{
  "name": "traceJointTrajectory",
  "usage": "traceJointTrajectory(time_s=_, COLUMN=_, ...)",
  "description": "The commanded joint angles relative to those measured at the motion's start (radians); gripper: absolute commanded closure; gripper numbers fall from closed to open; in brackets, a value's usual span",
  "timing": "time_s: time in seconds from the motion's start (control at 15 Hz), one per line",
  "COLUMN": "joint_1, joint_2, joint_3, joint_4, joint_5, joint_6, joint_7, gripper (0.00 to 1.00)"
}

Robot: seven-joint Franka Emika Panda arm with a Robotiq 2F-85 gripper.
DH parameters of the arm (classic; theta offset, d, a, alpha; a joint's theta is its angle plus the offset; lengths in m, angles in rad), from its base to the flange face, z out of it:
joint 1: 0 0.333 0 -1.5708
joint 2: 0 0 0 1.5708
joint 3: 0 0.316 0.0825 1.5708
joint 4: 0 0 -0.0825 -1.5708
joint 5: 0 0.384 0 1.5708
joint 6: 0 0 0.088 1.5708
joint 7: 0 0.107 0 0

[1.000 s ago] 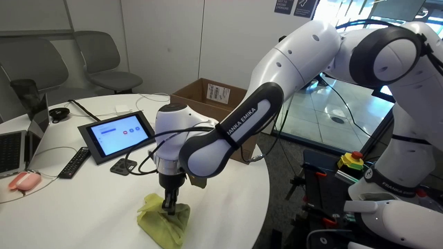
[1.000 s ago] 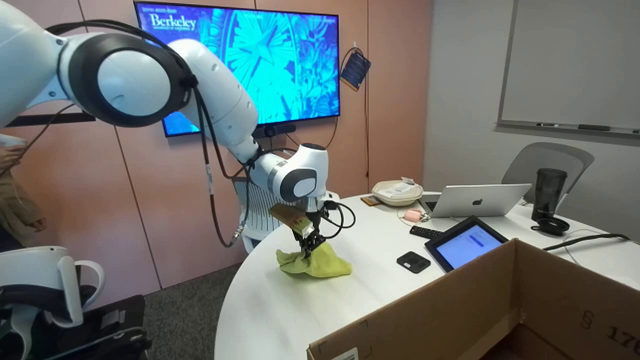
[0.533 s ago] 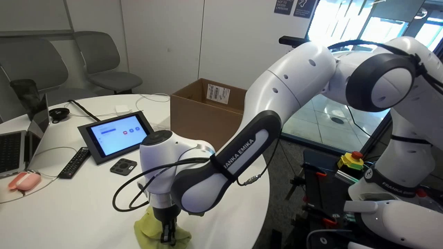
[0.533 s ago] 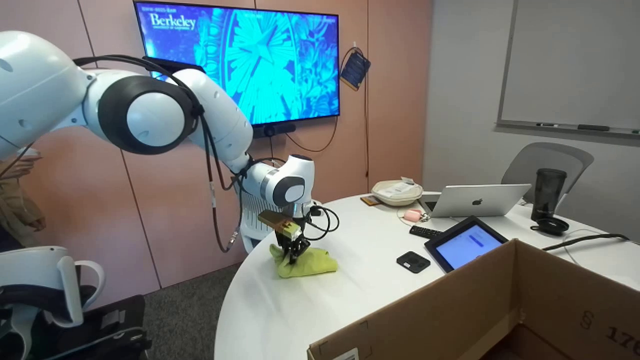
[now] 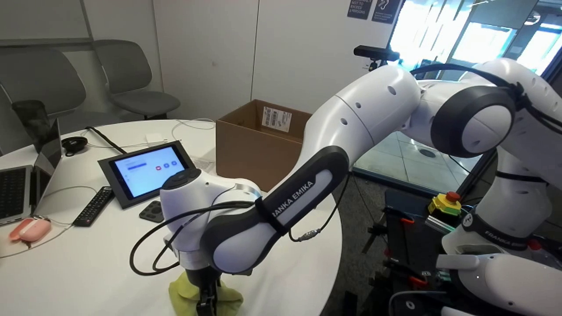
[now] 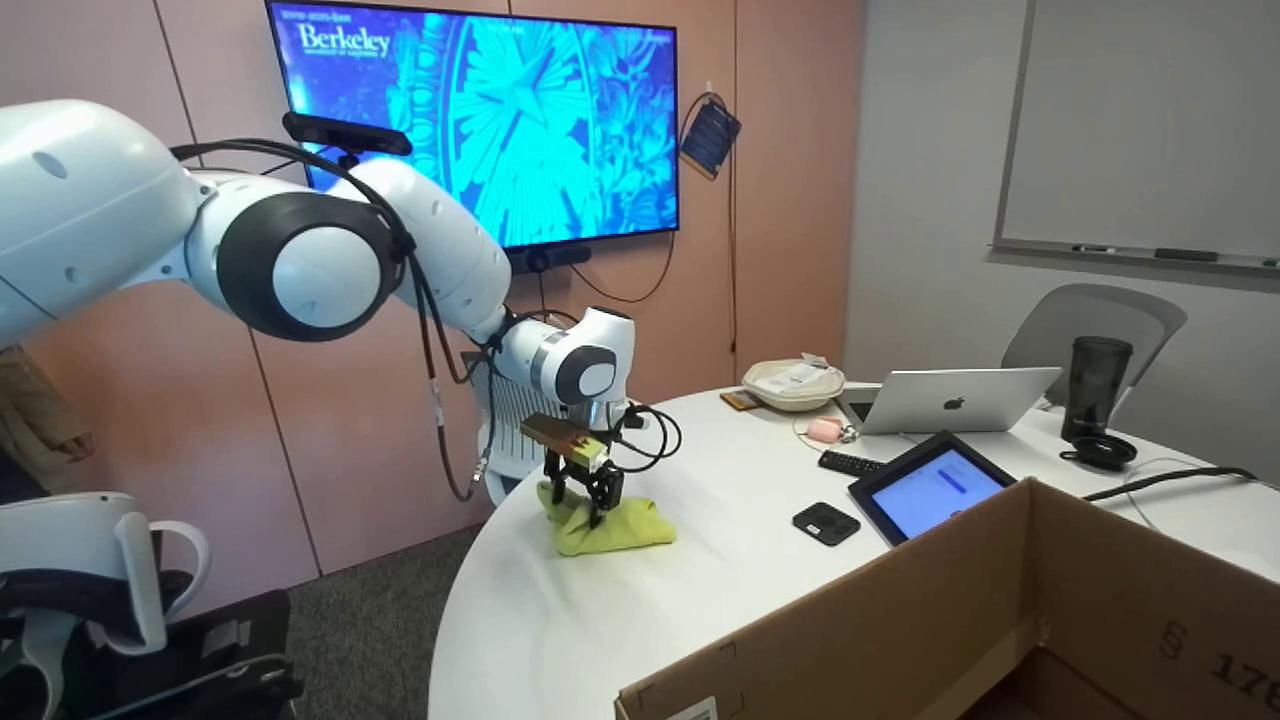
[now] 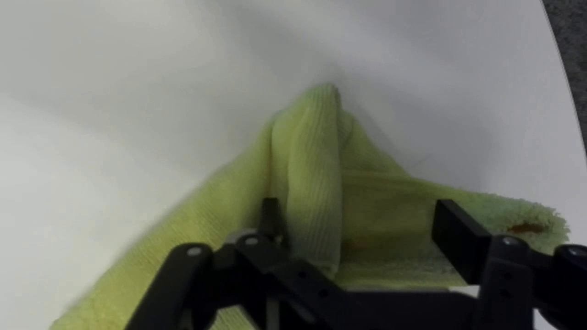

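Note:
A crumpled yellow-green cloth [image 7: 314, 174] lies on the white table, with a raised fold running up its middle in the wrist view. My gripper [image 7: 362, 224] stands low over it with its jaws wide apart. The left finger [image 7: 271, 217] dips in beside the raised fold, while the right finger [image 7: 458, 243] is over a flatter part of the cloth; whether they touch it I cannot tell. An exterior view shows both fingers spread above the cloth [image 6: 630, 528]. In an exterior view the gripper [image 5: 206, 305] hides part of the cloth [image 5: 184, 294].
An open cardboard box [image 5: 259, 153] stands on the table. Around it are a tablet [image 5: 149, 171], a black puck-like device [image 6: 827, 523], a remote [image 5: 93, 206], a pink earbud case [image 5: 31, 229], a laptop [image 6: 960, 402] and a tumbler [image 6: 1095, 385]. The table edge is near the cloth.
The gripper has come down and nearer the table edge, dragging the cloth and folding it over. Its jaws have since spread apart, letting go of the cloth, which now rests on the table.

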Motion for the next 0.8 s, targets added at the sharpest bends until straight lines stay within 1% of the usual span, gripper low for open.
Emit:
traceJointTrajectory(time_s=0.0, joint_1=-0.032, joint_2=-0.036, joint_3=0.047, joint_4=0.014, joint_5=0.014, joint_6=-0.051, joint_7=-0.093, gripper=0.0)
traceJointTrajectory(time_s=0.27, joint_1=-0.052, joint_2=-0.073, joint_3=0.081, joint_4=0.004, joint_5=0.021, joint_6=-0.068, joint_7=-0.15, gripper=0.0)
traceJointTrajectory(time_s=0.4, joint_1=-0.054, joint_2=-0.08, joint_3=0.082, joint_4=0.012, joint_5=0.02, joint_6=-0.068, joint_7=-0.141, gripper=0.0)
traceJointTrajectory(time_s=0.6, joint_1=-0.034, joint_2=-0.072, joint_3=0.058, joint_4=0.034, joint_5=0.017, joint_6=-0.049, joint_7=-0.064, gripper=0.0)
traceJointTrajectory(time_s=0.73, joint_1=-0.017, joint_2=-0.068, joint_3=0.031, joint_4=0.037, joint_5=0.018, joint_6=-0.01, joint_7=0.046, gripper=0.0)
